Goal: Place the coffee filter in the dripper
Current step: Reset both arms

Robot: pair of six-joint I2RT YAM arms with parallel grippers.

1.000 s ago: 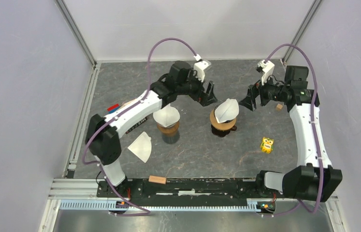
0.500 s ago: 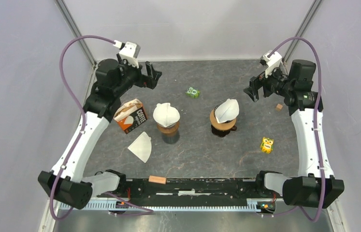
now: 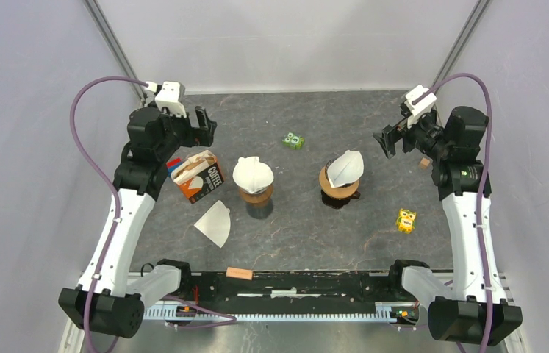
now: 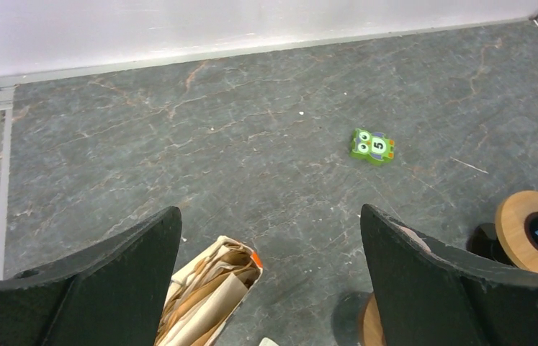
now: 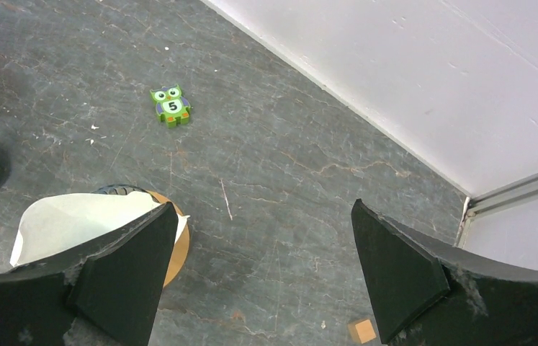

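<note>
Well, both arms hang high, clear of the drippers, fingers spread wide on nothing.
The left gripper [image 4: 269,216] gapes empty; the brown cardboard box of paper filters [image 4: 208,299] sits just below its fingers, and a small green owl block [image 4: 371,145] lies well ahead of them. The right gripper [image 5: 262,209] gapes empty too; a white paper cone filter [image 5: 71,220] sits in the wood-collared dripper [image 5: 178,249], partly beneath the finger on the left of its wrist view. Another white cone filter [image 3: 252,173] sits in the second wood-collared dripper [image 3: 255,195], and a third white filter [image 3: 214,223] lies flat on the grey stone-look table [image 3: 315,235], well apart from all the fingers.
</note>
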